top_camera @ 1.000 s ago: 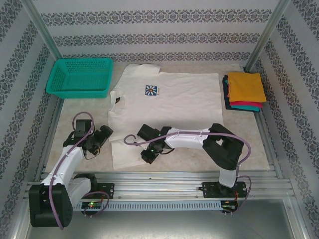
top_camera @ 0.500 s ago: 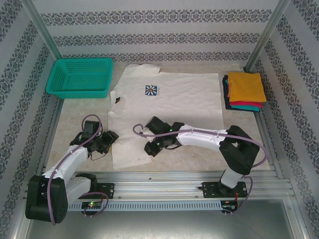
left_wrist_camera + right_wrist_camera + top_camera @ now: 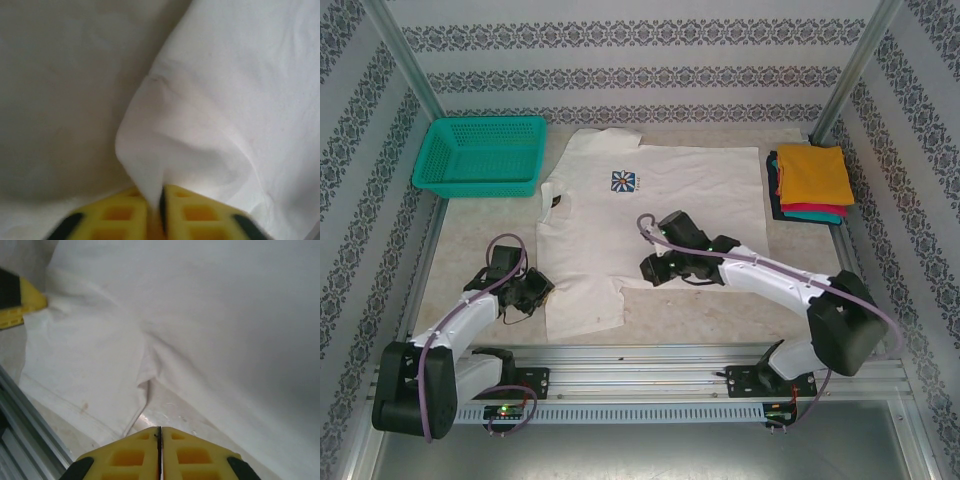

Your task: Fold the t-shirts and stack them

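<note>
The white t-shirt (image 3: 705, 205) with a blue daisy print (image 3: 626, 181) lies spread flat across the middle of the table. My left gripper (image 3: 536, 291) sits at the left edge of its near sleeve. Seen from the left wrist, its yellow fingers (image 3: 192, 210) are shut on a raised fold of white cloth (image 3: 150, 160). My right gripper (image 3: 654, 268) hovers at the shirt's near edge. In the right wrist view its jaws (image 3: 160, 430) are pressed together with nothing between them, above bare table beside the sleeve's hem (image 3: 142, 390). Folded orange, red and teal shirts (image 3: 812, 183) are stacked at the right.
A teal mesh basket (image 3: 480, 153) stands at the back left. The table's metal front rail (image 3: 640, 360) runs just in front of the near sleeve. Patterned walls close in the back and both sides. Bare tabletop (image 3: 480, 235) lies left of the shirt.
My left gripper has gone from open to shut on the sleeve's edge. The right arm has swung right and away from the near sleeve, its jaws staying together.
</note>
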`<state>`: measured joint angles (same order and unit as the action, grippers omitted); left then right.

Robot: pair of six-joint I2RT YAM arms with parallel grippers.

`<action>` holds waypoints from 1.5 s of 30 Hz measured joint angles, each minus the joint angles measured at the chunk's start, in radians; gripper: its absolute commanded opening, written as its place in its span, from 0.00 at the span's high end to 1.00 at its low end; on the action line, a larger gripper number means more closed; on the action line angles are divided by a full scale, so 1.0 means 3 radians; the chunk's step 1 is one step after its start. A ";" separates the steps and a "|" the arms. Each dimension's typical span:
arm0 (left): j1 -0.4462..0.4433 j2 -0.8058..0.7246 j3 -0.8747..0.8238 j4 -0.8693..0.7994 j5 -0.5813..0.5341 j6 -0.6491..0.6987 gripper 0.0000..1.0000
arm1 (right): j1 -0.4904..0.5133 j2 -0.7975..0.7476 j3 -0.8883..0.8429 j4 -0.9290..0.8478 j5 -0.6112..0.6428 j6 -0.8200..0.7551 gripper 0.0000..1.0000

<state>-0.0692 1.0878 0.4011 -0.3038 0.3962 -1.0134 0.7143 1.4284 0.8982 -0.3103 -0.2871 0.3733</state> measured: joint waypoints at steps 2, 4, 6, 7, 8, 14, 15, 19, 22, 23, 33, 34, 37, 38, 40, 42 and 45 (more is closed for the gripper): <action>-0.0009 -0.0005 -0.0001 0.0006 0.0000 0.0014 1.00 | -0.0125 -0.0168 -0.0134 0.0038 0.0076 0.0126 0.77; -0.0009 -0.0019 -0.0003 0.0004 -0.0005 0.0018 1.00 | -0.0331 -0.0406 -0.0317 0.0043 0.0219 0.0313 0.65; -0.0009 -0.0042 -0.0004 0.0004 -0.0015 0.0020 1.00 | -0.0615 -0.0674 -0.0511 -0.0008 0.0415 0.0529 0.55; -0.0009 -0.0052 -0.0004 0.0003 -0.0024 0.0020 1.00 | -0.0749 -0.0781 -0.0586 -0.0053 0.0493 0.0623 0.52; -0.0009 -0.0060 -0.0004 0.0003 -0.0028 0.0020 1.00 | -0.0917 -0.0899 -0.0674 -0.0104 0.0579 0.0718 0.51; -0.0009 -0.0076 -0.0004 0.0005 -0.0042 0.0037 1.00 | -0.1853 -0.1380 -0.0978 -0.0690 0.0922 0.0960 0.48; -0.0009 -0.0079 -0.0004 0.0006 -0.0045 0.0046 1.00 | -0.1987 -0.1436 -0.1003 -0.0788 0.0955 0.0982 0.49; -0.0010 -0.0083 -0.0004 0.0018 -0.0053 0.0048 1.00 | -0.2305 -0.1513 -0.1109 -0.1053 0.1003 0.1082 0.54; -0.0009 -0.0085 -0.0004 0.0047 -0.0065 0.0047 1.00 | -0.2450 -0.1498 -0.1217 -0.1150 0.1001 0.1144 0.60; -0.0009 -0.0085 -0.0004 0.0057 -0.0070 0.0047 1.00 | -0.2496 -0.1478 -0.1242 -0.1155 0.0996 0.1160 0.62; -0.0009 -0.0075 -0.0004 0.0120 -0.0104 0.0047 1.00 | -0.2791 -0.0991 -0.1261 -0.0876 0.0922 0.1169 0.65; -0.0009 -0.0070 -0.0004 0.0128 -0.0104 0.0047 1.00 | -0.2806 -0.0949 -0.1261 -0.0851 0.0914 0.1161 0.64; -0.0009 -0.0066 -0.0004 0.0150 -0.0104 0.0047 1.00 | -0.2841 -0.0835 -0.1261 -0.0753 0.0891 0.1108 0.63; -0.0009 -0.0065 -0.0004 0.0155 -0.0104 0.0047 1.00 | -0.2856 -0.0799 -0.1261 -0.0718 0.0879 0.1100 0.63; -0.0009 -0.0057 -0.0004 0.0168 -0.0103 0.0047 1.00 | -0.2871 -0.0727 -0.1261 -0.0665 0.0860 0.1090 0.65; -0.0009 -0.0053 -0.0004 0.0168 -0.0104 0.0047 1.00 | -0.2886 -0.0673 -0.1255 -0.0645 0.0852 0.1085 0.66; -0.0009 -0.0053 -0.0004 0.0168 -0.0104 0.0047 1.00 | -0.2904 -0.0662 -0.1249 -0.0647 0.0842 0.1074 0.67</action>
<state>-0.0719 1.0718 0.4000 -0.2535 0.3649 -0.9993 -0.1570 1.2297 0.5236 -0.5045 -0.0345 0.6956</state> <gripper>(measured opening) 0.041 0.339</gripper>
